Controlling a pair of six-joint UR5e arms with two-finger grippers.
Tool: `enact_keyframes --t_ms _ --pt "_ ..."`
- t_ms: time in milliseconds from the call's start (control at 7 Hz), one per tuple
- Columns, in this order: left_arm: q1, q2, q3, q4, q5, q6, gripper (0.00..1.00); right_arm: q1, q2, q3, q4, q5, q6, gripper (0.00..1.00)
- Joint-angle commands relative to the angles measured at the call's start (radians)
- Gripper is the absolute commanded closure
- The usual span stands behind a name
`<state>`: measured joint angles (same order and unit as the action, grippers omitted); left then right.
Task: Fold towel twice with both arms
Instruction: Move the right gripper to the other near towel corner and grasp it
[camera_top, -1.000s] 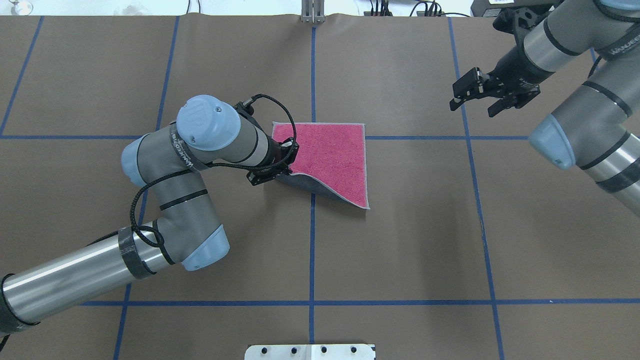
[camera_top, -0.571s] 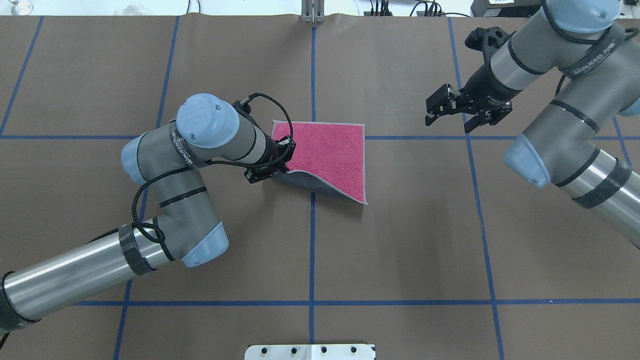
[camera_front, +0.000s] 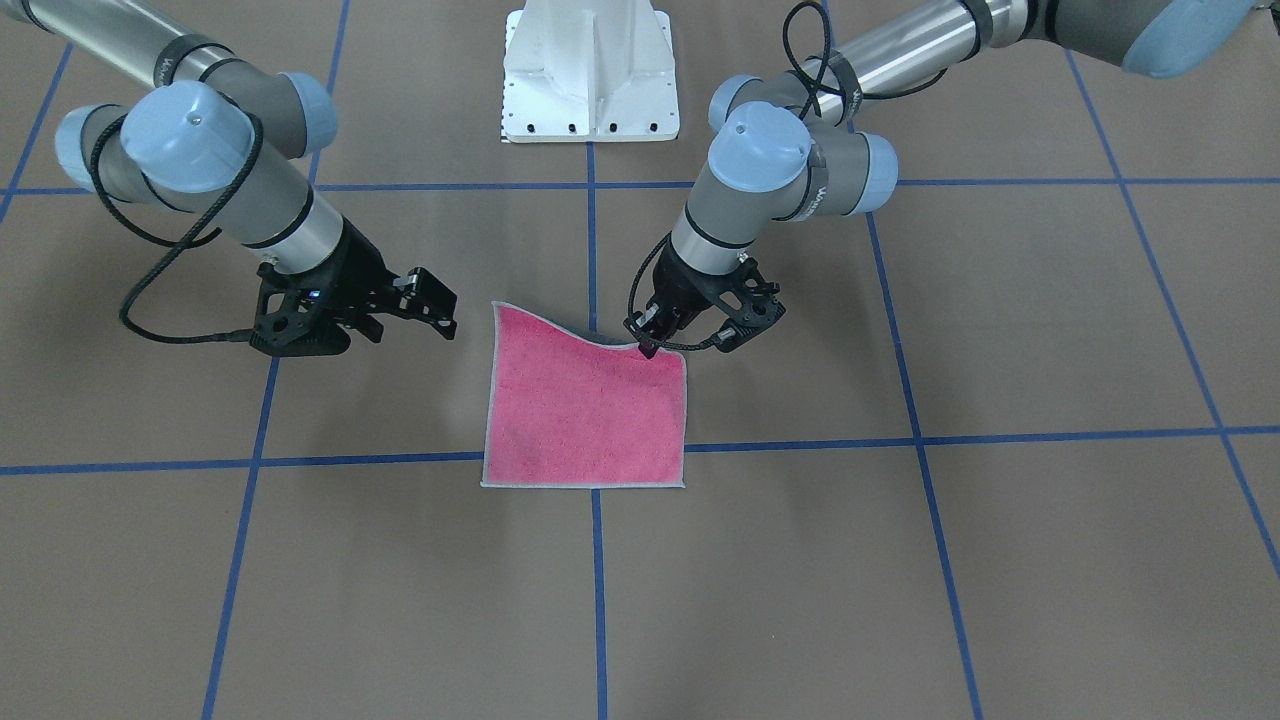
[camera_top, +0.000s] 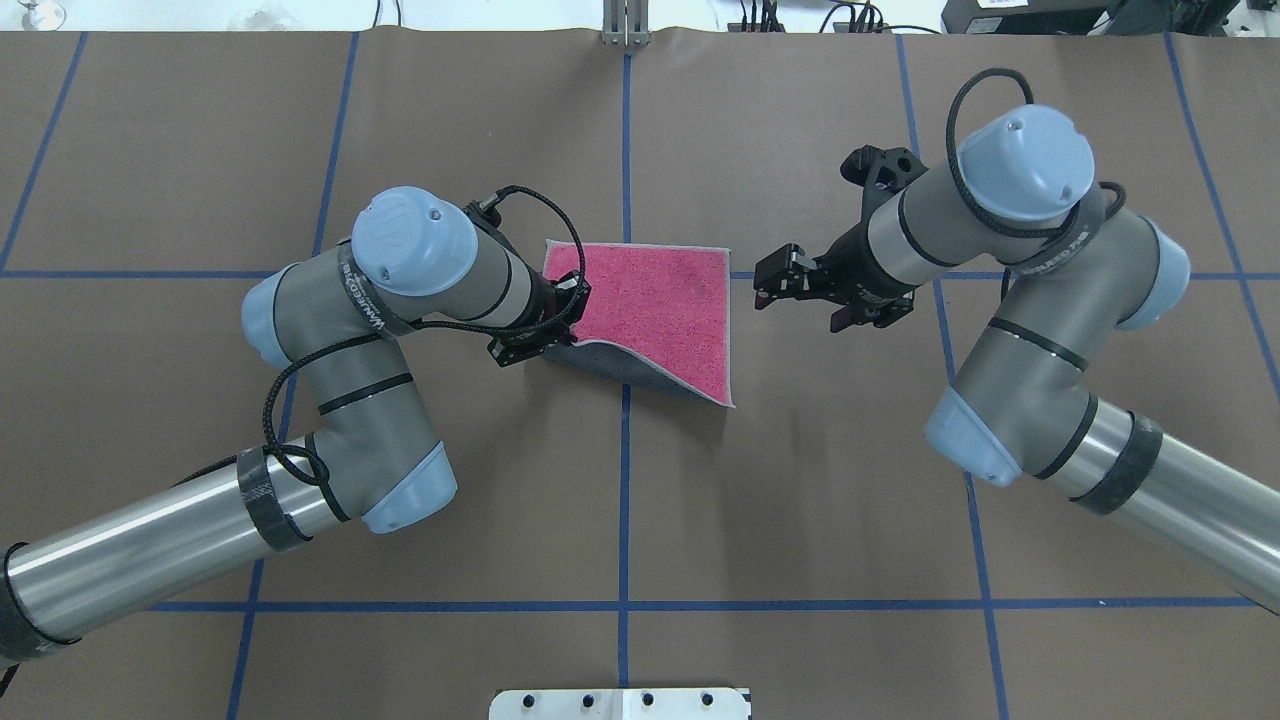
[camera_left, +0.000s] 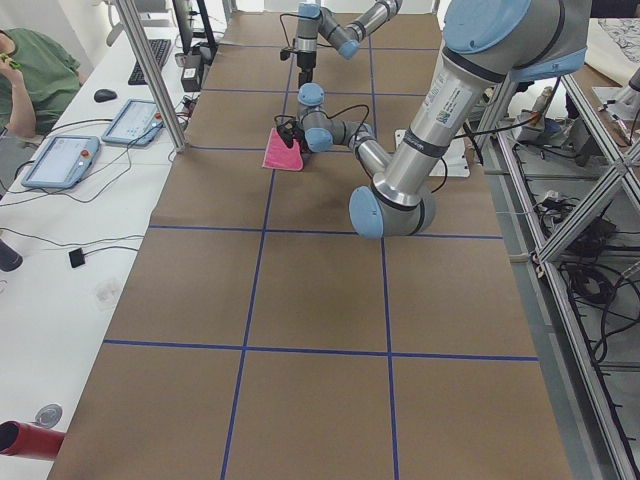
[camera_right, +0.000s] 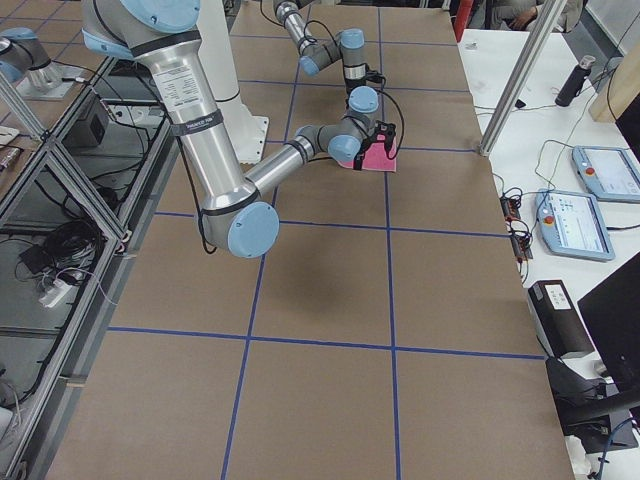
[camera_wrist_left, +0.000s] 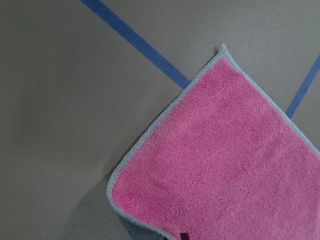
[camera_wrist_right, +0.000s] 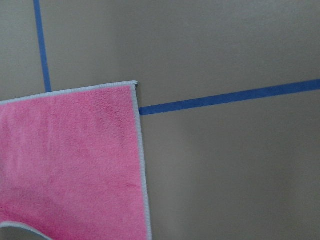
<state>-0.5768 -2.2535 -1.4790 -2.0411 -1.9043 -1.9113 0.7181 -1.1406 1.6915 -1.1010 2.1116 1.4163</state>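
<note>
The towel (camera_top: 660, 300) lies pink face up at the middle of the table, and it also shows in the front view (camera_front: 585, 410). My left gripper (camera_top: 562, 335) is shut on its near-left corner and holds it slightly raised. This exposes the dark grey underside (camera_top: 625, 368) along the near edge. In the front view the left gripper (camera_front: 648, 343) pinches that corner. My right gripper (camera_top: 763, 285) is open and empty, just right of the towel's far-right corner and apart from it. In the front view the right gripper (camera_front: 445, 312) is left of the towel. Both wrist views show the towel (camera_wrist_left: 225, 165) (camera_wrist_right: 70, 165).
The table is covered in brown paper with blue tape grid lines (camera_top: 625, 500). The white pedestal (camera_front: 590, 70) stands at the robot's side. A metal post (camera_top: 625, 25) stands at the far edge. An operator desk with tablets (camera_left: 60, 160) runs along the far side.
My right arm has swung in from the far right, bringing its open gripper close to the towel's right edge. My left gripper keeps holding the raised corner, barely moved.
</note>
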Motion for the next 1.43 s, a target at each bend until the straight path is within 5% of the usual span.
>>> enact_keyframes --t_ms 0,857,1286 --pt "0.0 0.0 -0.001 -0.001 0.001 0.0 1.0 -0.052 0.001 -0.004 0.047 -0.047 0.294 0.01" --pt "0.0 0.0 -0.004 -0.001 0.001 0.0 1.0 -0.154 0.027 -0.058 0.046 -0.105 0.584 0.01" --pt "0.0 0.002 -0.006 -0.001 -0.001 0.0 1.0 -0.175 0.041 -0.061 0.047 -0.107 0.65 0.12"
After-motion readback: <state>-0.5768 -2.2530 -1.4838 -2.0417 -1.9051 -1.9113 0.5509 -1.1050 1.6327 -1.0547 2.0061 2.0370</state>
